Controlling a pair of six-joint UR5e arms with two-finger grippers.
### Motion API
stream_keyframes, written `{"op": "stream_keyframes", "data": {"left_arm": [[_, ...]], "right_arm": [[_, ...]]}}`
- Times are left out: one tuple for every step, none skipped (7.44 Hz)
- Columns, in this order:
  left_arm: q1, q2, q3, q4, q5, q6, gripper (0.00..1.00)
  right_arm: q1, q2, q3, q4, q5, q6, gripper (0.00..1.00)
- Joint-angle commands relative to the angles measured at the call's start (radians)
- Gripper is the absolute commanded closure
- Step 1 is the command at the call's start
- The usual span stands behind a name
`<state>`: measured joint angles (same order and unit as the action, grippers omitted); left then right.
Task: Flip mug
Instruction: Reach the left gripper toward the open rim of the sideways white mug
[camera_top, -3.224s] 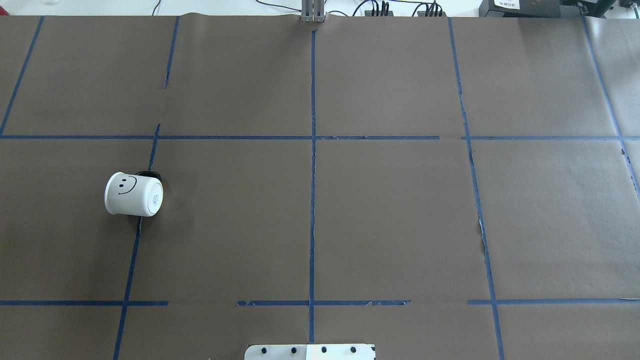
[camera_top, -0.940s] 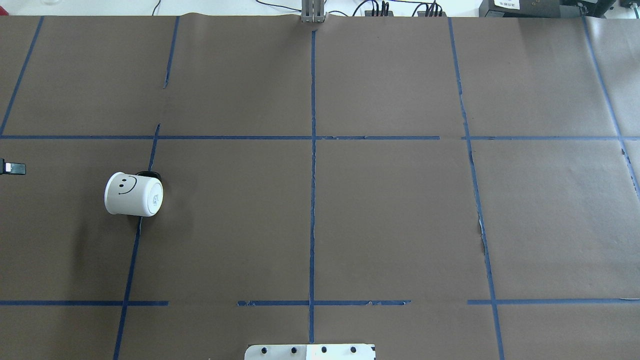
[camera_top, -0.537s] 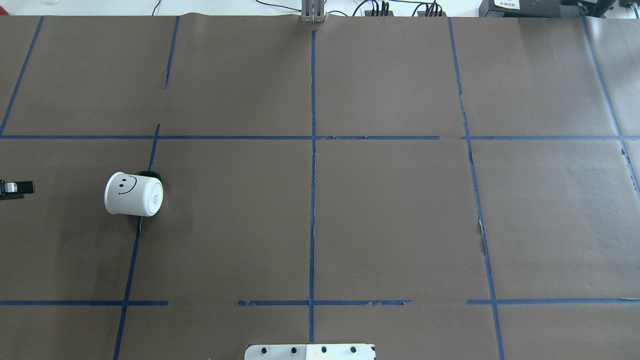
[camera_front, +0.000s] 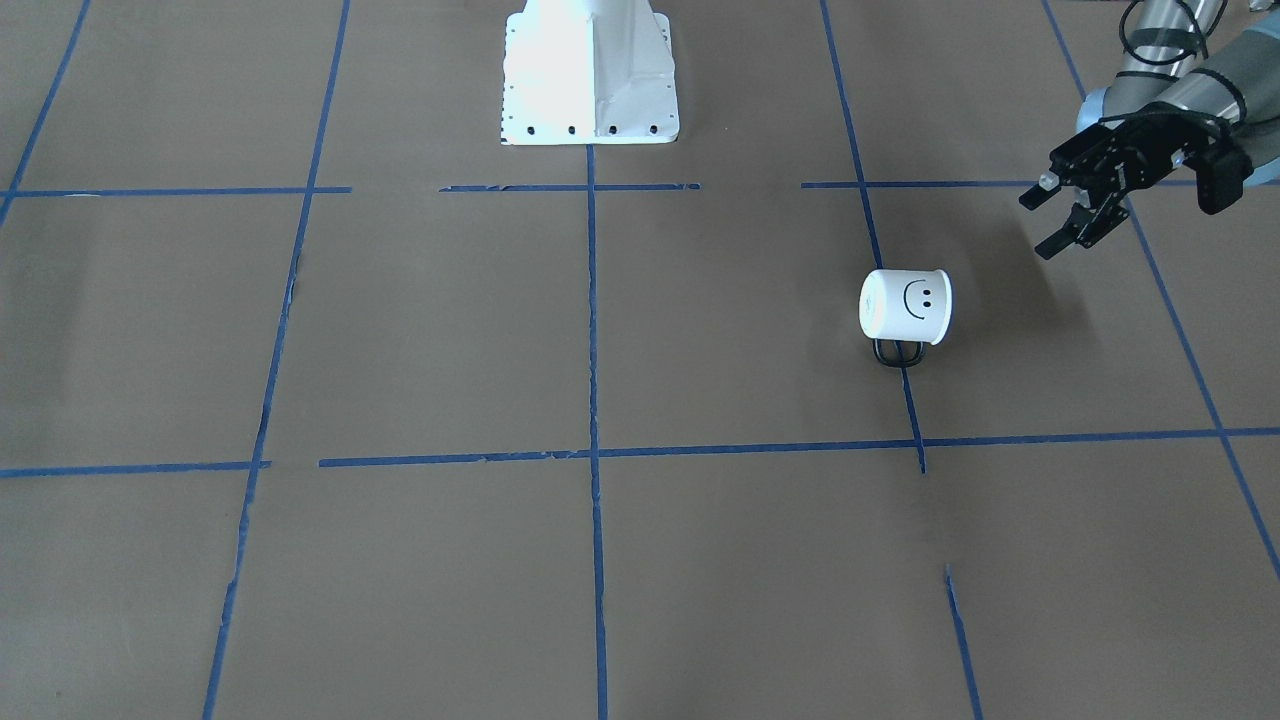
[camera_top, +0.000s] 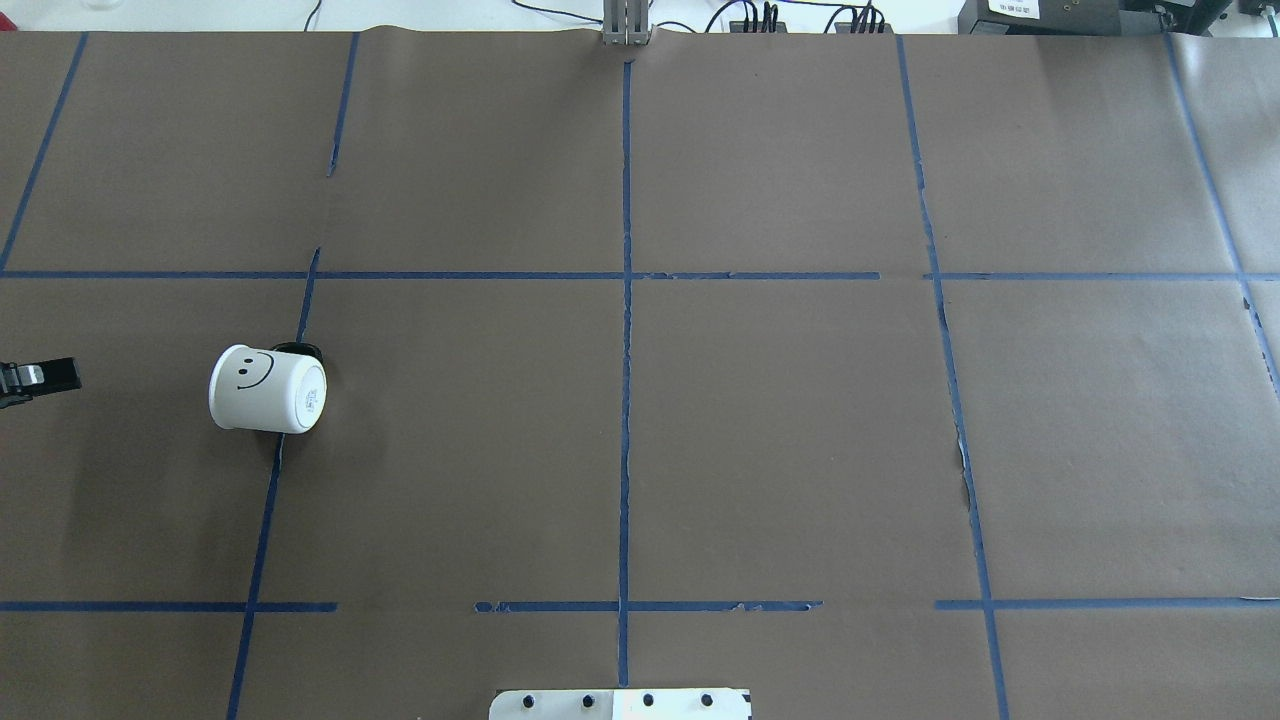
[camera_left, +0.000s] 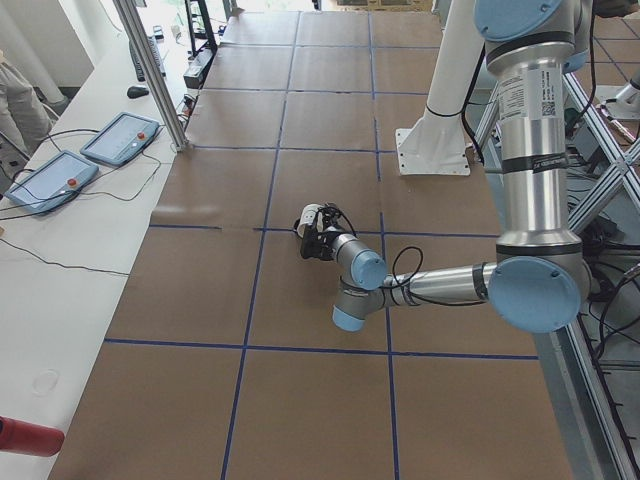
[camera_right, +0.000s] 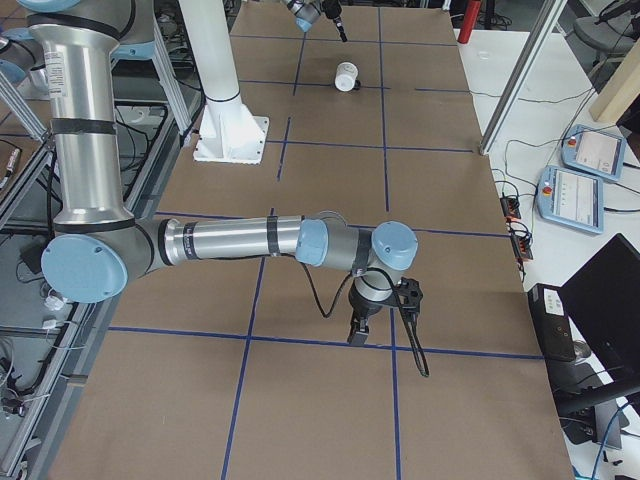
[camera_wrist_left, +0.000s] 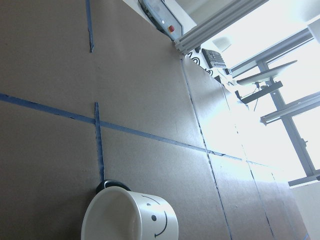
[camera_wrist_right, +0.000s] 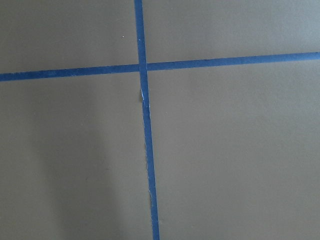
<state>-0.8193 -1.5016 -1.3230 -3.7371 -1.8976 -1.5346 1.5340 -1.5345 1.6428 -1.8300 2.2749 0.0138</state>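
Observation:
The white mug (camera_top: 267, 390) with a black smiley face lies on its side on the brown paper, left of the table's middle. Its dark handle (camera_front: 898, 353) rests against the table on the far side from the robot. Its mouth faces my left gripper, as the left wrist view (camera_wrist_left: 130, 216) shows. My left gripper (camera_front: 1045, 222) is open and empty, hovering a short way off the mug's mouth; only a fingertip (camera_top: 40, 376) shows at the overhead view's left edge. My right gripper (camera_right: 357, 333) points down over the table's far right end; it is open.
Blue tape lines (camera_top: 625, 350) divide the brown paper into squares. The robot's white base (camera_front: 588, 70) stands at the table's near edge. A metal post (camera_top: 626, 22) and cables stand at the far edge. Operator pendants (camera_right: 590, 170) lie beside the table.
My left gripper has come in from the overhead view's left edge and moved nearer the mug. The mug has not moved.

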Motion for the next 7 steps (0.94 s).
{"op": "stream_keyframes", "data": {"left_arm": [[0.063,-0.110,0.113,-0.050,0.081,-0.002,0.01],[0.078,-0.136,0.137,-0.050,0.101,-0.012,0.01],[0.094,-0.146,0.137,-0.050,0.101,-0.024,0.02],[0.120,-0.153,0.149,-0.049,0.101,-0.030,0.07],[0.146,-0.155,0.150,-0.049,0.101,-0.032,0.07],[0.155,-0.155,0.150,-0.049,0.101,-0.033,0.24],[0.163,-0.166,0.140,-0.047,0.088,-0.064,0.83]], "right_arm": [[0.000,-0.001,-0.001,0.000,0.000,0.000,0.00],[0.000,-0.001,0.000,0.000,0.000,0.000,0.00],[0.000,0.000,0.000,0.000,0.000,0.000,0.00],[0.000,0.000,0.000,0.000,0.000,0.000,0.00],[0.000,-0.001,0.000,0.000,0.000,0.000,0.00],[0.000,-0.001,0.000,0.000,0.000,0.000,0.00],[0.000,-0.001,0.000,0.000,0.000,0.000,0.00]]}}
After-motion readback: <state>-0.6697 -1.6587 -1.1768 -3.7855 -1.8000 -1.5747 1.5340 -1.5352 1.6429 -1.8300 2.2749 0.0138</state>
